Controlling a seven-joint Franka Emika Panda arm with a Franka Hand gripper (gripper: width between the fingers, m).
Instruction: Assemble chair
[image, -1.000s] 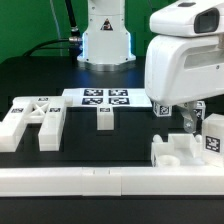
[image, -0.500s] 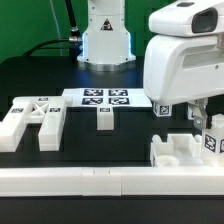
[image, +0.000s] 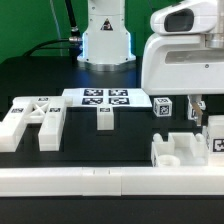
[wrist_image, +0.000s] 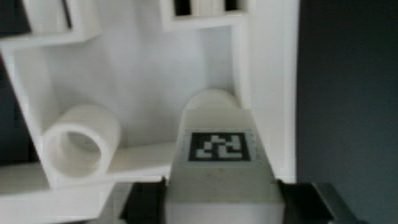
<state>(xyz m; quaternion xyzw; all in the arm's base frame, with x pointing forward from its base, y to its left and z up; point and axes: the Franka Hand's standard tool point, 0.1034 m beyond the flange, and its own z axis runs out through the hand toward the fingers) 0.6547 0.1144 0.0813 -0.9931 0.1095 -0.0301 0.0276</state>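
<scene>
My gripper (image: 197, 114) hangs under the big white arm at the exterior view's right. It is shut on a white tagged chair bar (image: 214, 141), standing in a corner of a chunky white chair piece (image: 178, 150) by the front rail. In the wrist view the gripper (wrist_image: 217, 205) has its dark fingers (wrist_image: 143, 202) pressed on both sides of the bar (wrist_image: 217, 140). Behind the bar lies the chair piece with a round hole (wrist_image: 79, 146). A small tagged cube (image: 163, 108) stands just beyond.
The marker board (image: 105, 97) lies mid-table. A white tagged chair frame with two legs lies at the exterior view's left and a small tagged block (image: 105, 118) in the middle. A long plain white rail (image: 90, 181) runs along the front. The robot base (image: 105, 40) stands behind.
The gripper has turned in place with the bar in its grip. The small tagged cube now shows clear of the arm.
</scene>
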